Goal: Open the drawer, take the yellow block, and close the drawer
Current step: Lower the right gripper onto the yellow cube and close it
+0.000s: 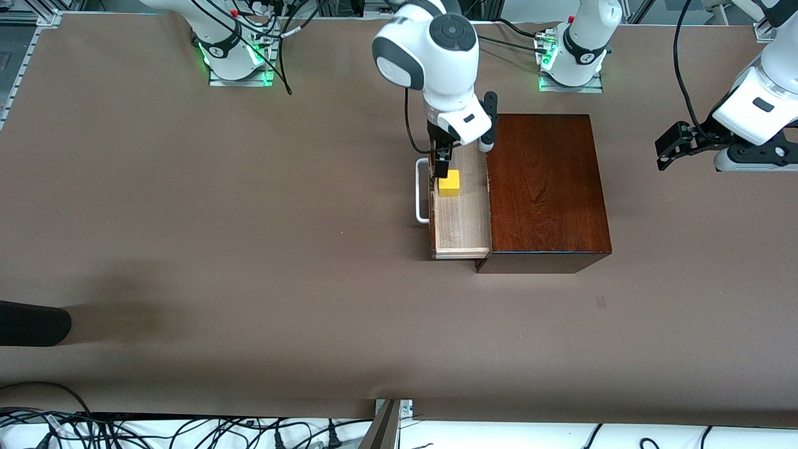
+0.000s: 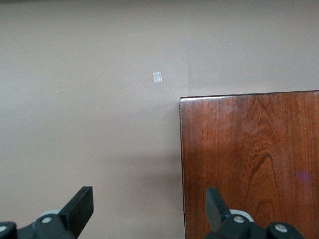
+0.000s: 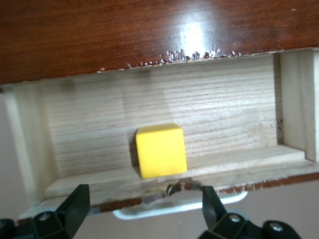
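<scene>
The dark reddish-brown box (image 1: 548,187) stands mid-table with its drawer (image 1: 462,218) pulled out toward the right arm's end, showing a pale wood floor (image 3: 99,124). The yellow block (image 1: 449,183) (image 3: 160,151) sits in the drawer close to the drawer front, by the white loop handle (image 1: 423,190) (image 3: 174,207). My right gripper (image 1: 442,167) (image 3: 144,209) hovers open over the drawer front and handle, just beside the block, with nothing between its fingers. My left gripper (image 1: 668,149) (image 2: 148,206) waits open, off the box's side toward the left arm's end, over the box edge (image 2: 249,164) and bare table.
A small pale tape mark (image 1: 600,302) (image 2: 157,77) lies on the brown table nearer the front camera than the box. A dark rounded object (image 1: 31,323) pokes in at the right arm's end. Cables (image 1: 187,430) run along the front edge.
</scene>
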Robot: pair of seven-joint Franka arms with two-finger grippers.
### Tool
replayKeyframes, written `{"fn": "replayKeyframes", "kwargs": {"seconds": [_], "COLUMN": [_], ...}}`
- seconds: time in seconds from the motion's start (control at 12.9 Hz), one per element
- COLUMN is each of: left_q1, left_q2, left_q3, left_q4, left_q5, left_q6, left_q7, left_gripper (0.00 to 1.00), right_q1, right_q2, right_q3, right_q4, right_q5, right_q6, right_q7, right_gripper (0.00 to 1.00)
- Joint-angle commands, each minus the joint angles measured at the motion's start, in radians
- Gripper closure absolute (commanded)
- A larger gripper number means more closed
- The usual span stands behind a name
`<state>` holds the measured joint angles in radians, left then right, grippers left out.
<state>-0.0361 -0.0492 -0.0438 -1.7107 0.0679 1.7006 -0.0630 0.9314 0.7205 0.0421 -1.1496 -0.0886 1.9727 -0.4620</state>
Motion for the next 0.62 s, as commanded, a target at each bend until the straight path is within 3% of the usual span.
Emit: {"fn": "replayKeyframes", "kwargs": {"seconds": [0.0,0.54], "left_q1": [-0.002,-0.004], "left_q2": [-0.009,-0.008], "left_q3": [-0.001,-0.001], "left_q4": [0.003,0.025], "left_q5": [-0.023,-0.016], "left_q6": [-0.022,-0.044], "left_q7": [0.023,0.022], "left_gripper": [0.00,0.00], "right_q1": [0.007,0.004], "right_q2": [0.030,0.082], "right_q3": [-0.011,-0.016], "right_q4": [0.044,0.045], "right_q5": [-0.014,-0.033], "right_q6": [0.026,0.080], "right_q7": [-0.073,-0.130], "right_gripper": [0.00,0.00]}}
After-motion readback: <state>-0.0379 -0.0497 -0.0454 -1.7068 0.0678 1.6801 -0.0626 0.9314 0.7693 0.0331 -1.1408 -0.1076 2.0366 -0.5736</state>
